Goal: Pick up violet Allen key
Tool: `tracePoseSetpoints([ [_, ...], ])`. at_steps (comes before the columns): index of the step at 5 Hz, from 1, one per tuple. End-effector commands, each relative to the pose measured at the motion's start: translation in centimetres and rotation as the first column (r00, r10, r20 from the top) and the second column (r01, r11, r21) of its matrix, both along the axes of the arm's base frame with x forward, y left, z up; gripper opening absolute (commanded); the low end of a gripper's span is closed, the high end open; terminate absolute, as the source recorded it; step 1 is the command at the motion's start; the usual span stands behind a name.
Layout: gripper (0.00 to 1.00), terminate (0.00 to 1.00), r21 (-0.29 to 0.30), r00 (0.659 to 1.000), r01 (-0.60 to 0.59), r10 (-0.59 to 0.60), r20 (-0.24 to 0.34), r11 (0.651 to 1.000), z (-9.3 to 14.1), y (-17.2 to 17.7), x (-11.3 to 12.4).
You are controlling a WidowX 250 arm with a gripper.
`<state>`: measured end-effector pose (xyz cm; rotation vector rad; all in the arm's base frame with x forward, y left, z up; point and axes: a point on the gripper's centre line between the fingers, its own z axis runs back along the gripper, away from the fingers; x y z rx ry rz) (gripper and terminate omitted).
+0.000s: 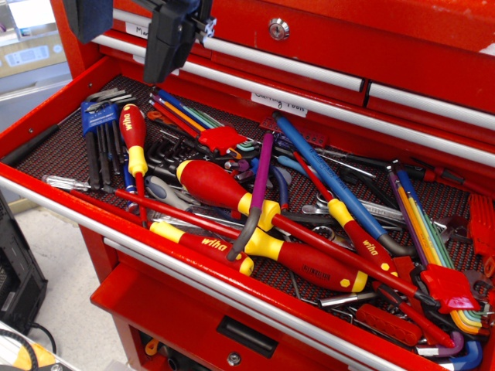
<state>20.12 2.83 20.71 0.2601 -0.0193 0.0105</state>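
Observation:
The violet Allen key (261, 176) lies in the middle of the open red drawer (46, 127), on top of red-and-yellow screwdrivers. Its glossy violet shaft runs from the upper end near the drawer's back down to a dark grey curved short end (242, 241) near the front rail. My gripper (172, 35) hangs at the top left, above the drawer's back left part, well up and left of the key. Its dark fingers point down, and nothing shows between them. It is open.
A long blue Allen key (332, 182) lies right of the violet one. Several red-and-yellow screwdrivers (220, 189) crowd the middle. A blue-holder hex key set (99, 131) sits at left. Rainbow key sets with red holders (445, 282) lie at right and back centre (220, 139).

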Motion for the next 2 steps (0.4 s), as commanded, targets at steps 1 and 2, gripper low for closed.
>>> tracePoseSetpoints([
  [1, 1.00, 0.00, 0.000, 1.000, 0.000, 0.000, 0.000, 1.000, 0.0, 0.0, 0.0],
  [2, 1.00, 0.00, -0.034, 0.999, -0.007, 0.008, 0.037, 0.999, -0.8, -1.8, 2.7],
])
